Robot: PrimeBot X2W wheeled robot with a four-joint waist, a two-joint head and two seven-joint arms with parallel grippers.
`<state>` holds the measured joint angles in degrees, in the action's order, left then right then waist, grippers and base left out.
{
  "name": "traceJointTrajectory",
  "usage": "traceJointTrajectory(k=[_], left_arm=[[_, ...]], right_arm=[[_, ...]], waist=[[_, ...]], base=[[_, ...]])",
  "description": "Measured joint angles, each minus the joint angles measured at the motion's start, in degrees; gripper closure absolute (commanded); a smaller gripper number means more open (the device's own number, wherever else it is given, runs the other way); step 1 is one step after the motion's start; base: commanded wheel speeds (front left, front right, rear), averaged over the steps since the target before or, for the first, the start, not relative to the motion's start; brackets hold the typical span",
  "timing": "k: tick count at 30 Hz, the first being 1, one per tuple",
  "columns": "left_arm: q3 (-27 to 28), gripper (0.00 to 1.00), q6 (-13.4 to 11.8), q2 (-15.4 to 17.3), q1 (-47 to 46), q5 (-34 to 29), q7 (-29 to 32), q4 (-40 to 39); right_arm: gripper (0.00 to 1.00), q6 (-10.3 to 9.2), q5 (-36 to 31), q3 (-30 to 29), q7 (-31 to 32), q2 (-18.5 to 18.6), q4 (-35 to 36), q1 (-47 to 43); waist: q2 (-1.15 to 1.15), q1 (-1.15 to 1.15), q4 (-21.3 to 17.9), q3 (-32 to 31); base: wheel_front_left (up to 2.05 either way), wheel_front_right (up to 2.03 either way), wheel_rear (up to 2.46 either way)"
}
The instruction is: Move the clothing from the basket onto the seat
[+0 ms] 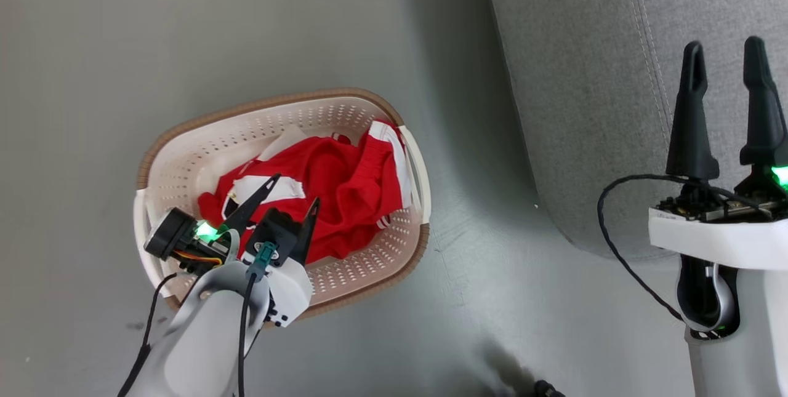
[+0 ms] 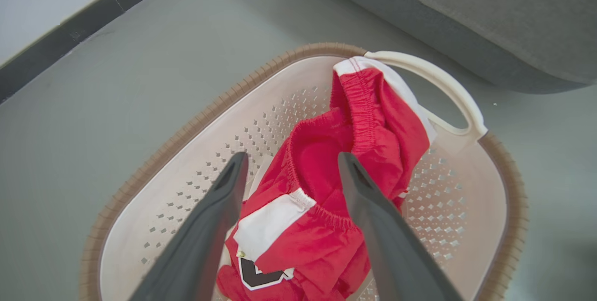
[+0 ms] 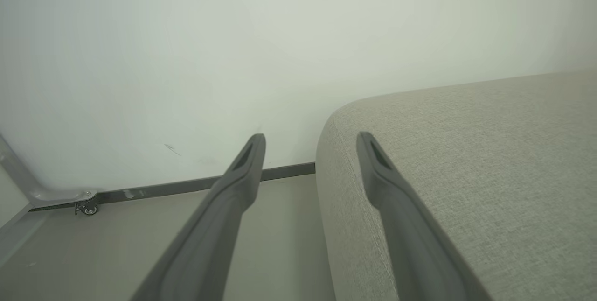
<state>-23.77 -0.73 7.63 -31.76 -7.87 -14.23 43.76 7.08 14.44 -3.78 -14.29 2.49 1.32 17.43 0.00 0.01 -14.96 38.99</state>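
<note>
A smooth grey floor (image 1: 92, 46) is spreading out below a pale, plain wall (image 3: 233, 35). A dark baseboard (image 3: 158, 188) is running along where they meet, with a small caster wheel (image 3: 86, 208) sitting just beside it.

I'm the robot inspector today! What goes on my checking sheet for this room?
Surface: smooth grey floor.
Job's things: red clothes bunched in the basket, which stands on the floor beside the grey sofa; no clothes on the part of the sofa in view.
Clutter: small dark thing at the head view's bottom edge, too cut off to tell.
Grippers: left gripper open, fingers over the clothes; right gripper open, holding nothing, by the sofa's edge.
Cables: black cable loops from the right wrist; another cable runs along the left arm.
Surroundings: pale wall, dark baseboard.
</note>
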Motion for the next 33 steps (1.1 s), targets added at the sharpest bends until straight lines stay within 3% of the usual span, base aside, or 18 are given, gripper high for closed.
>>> traceJointTrajectory(k=[23,33], left_arm=[[0.4,0.0,1.3,0.9,-7.4,-0.3,0.1,8.8],[2.8,0.0,-0.2,0.9,-9.9,0.8,2.2,12.9]], right_arm=[[0.0,0.0,2.5,2.8,0.0,0.0,1.0,6.6],[0.0,0.0,2.8,3.0,0.0,0.0,1.0,7.7]], waist=[[0.0,0.0,-5.7,8.1],[0.0,0.0,-7.0,10.6]], base=[[0.0,0.0,0.0],[0.0,0.0,0.0]])
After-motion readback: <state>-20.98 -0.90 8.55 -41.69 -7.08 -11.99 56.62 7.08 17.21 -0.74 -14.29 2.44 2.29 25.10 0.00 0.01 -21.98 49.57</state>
